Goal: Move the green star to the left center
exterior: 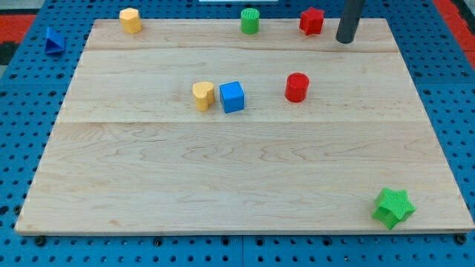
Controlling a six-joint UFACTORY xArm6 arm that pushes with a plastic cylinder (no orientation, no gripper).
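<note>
The biggest thing on my screen is the pale wooden board (245, 163), lying on a blue pegboard desk (18, 133) that shows around it on all sides. My rod (350, 18) comes down from the view's top near the right, dark and straight, and my tip (344, 41) sits at the board's far edge, just right of the red star (312, 21). This arm carries no pincer, so I have nothing to report about one being spread or pressed together.

The green star (392, 207) rests in the board's bottom right corner, close to both edges, well apart from every other block and far across the board from my tip.

Near the middle, the blue cube (232, 96) stands just beside the yellow heart-shaped block (202, 95), which is on its left; whether the two touch I cannot tell. The red cylinder (297, 87) stands apart to their right.

Along the top edge sit a yellow block (130, 20) toward the left, its shape unclear to me, and a green cylinder (250, 20) left of the red star. Off the board, at the view's top left, a small blue triangular block (52, 40) lies on the desk.
</note>
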